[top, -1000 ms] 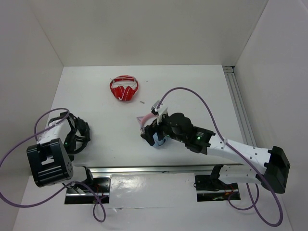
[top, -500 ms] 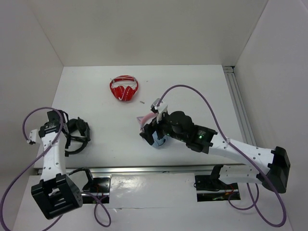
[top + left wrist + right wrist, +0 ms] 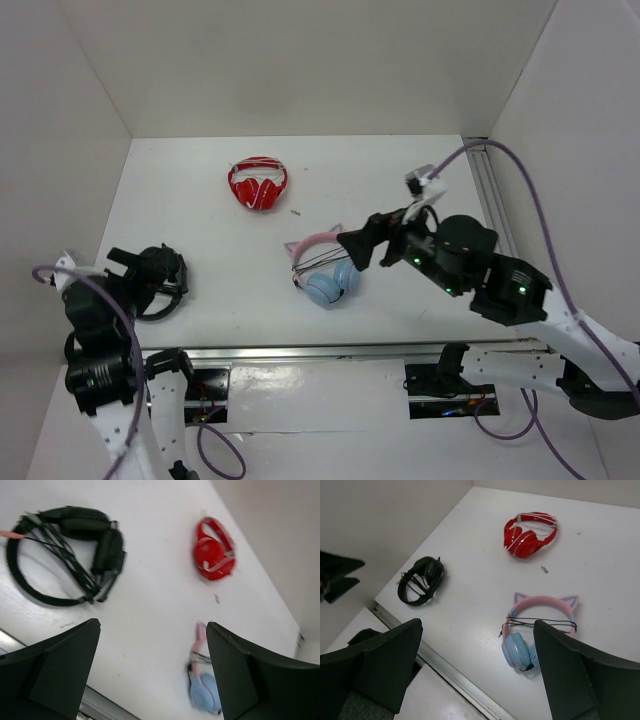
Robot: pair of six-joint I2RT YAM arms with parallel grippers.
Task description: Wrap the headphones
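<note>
The black headphones point(image 3: 160, 280) lie at the lower left of the tabletop point(image 3: 420, 180), cable strung across them, while the left gripper point(image 3: 152, 624) and right gripper point(image 3: 477, 624) hang released, holding nothing.

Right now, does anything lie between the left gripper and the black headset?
Nothing visible does. The open left gripper faces the black headset across bare table; the red headphones and pink-blue headphones lie elsewhere.
</note>
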